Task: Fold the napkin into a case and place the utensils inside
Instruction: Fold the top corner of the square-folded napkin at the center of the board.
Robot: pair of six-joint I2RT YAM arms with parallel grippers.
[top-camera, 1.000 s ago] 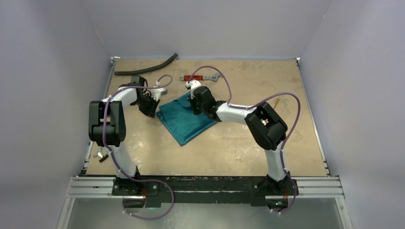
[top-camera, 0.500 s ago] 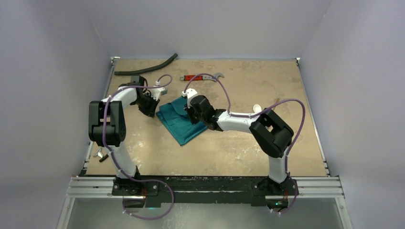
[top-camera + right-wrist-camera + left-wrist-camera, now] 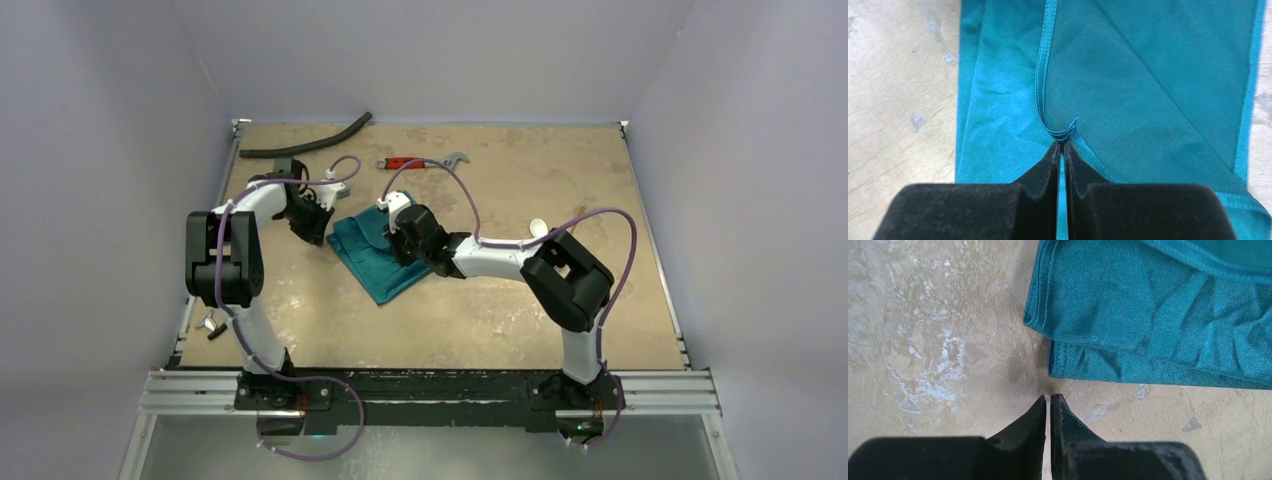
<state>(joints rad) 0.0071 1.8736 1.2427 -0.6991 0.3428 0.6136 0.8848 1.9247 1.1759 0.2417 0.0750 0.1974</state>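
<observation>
The teal napkin (image 3: 372, 264) lies folded on the table left of centre, several layers thick in the left wrist view (image 3: 1158, 315). My right gripper (image 3: 1062, 145) is shut on a hemmed corner of the napkin (image 3: 1148, 75) and holds that flap over the cloth below; from above it sits over the napkin's upper part (image 3: 398, 238). My left gripper (image 3: 1048, 399) is shut and empty, its tips on bare table just short of the napkin's corner, seen from above at the cloth's left corner (image 3: 318, 230). The white spoon (image 3: 538, 227) and the tan wooden utensil (image 3: 577, 212) lie to the right, behind the right arm.
A red-handled wrench (image 3: 420, 161) lies behind the napkin and a black hose (image 3: 305, 140) at the back left. Small pliers (image 3: 210, 323) rest by the left rail. Grey walls close in three sides of the table (image 3: 470, 320).
My right gripper has moved toward the front with the napkin's corner. The spoon has come into view. The left arm has stayed put.
</observation>
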